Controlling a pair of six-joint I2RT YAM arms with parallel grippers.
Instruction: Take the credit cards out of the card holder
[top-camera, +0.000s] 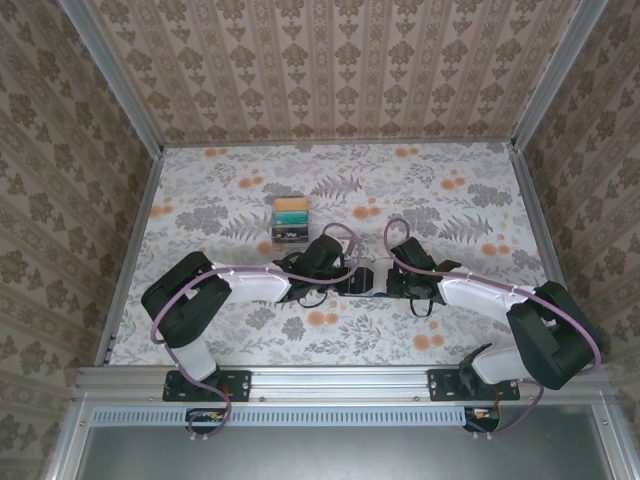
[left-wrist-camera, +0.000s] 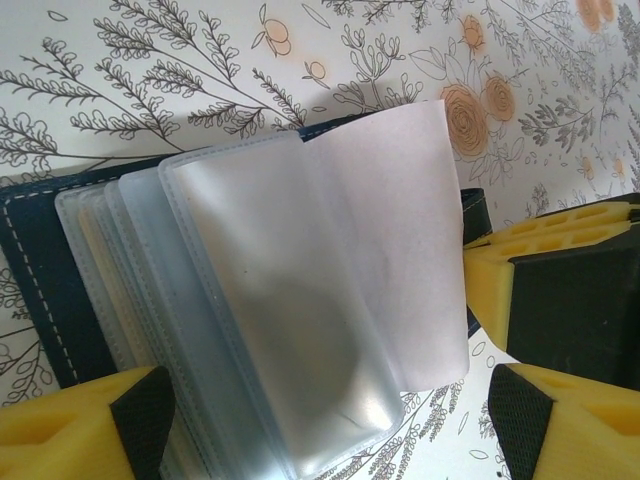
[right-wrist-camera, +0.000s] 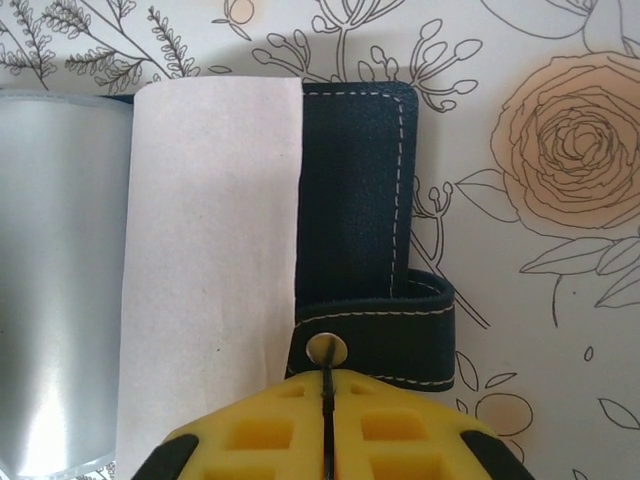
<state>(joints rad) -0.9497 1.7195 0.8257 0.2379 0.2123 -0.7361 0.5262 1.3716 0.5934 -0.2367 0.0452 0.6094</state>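
Card holder (right-wrist-camera: 350, 180) on floral table (top-camera: 450, 200), patterned walls (top-camera: 330, 70) — left gripper (left-wrist-camera: 325, 425) apart, right gripper (right-wrist-camera: 325, 400) together.

We cannot make out what the frosted clear plastic sleeves (left-wrist-camera: 290, 330) of the dark navy fabric card holder (left-wrist-camera: 40, 270) contain; they run off-frame at 6 o'clock.

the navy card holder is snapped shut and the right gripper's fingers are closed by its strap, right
No, the card holder lies open, its clear sleeves fanned out, as the left wrist view shows. The right gripper does have its fingers closed by the strap.
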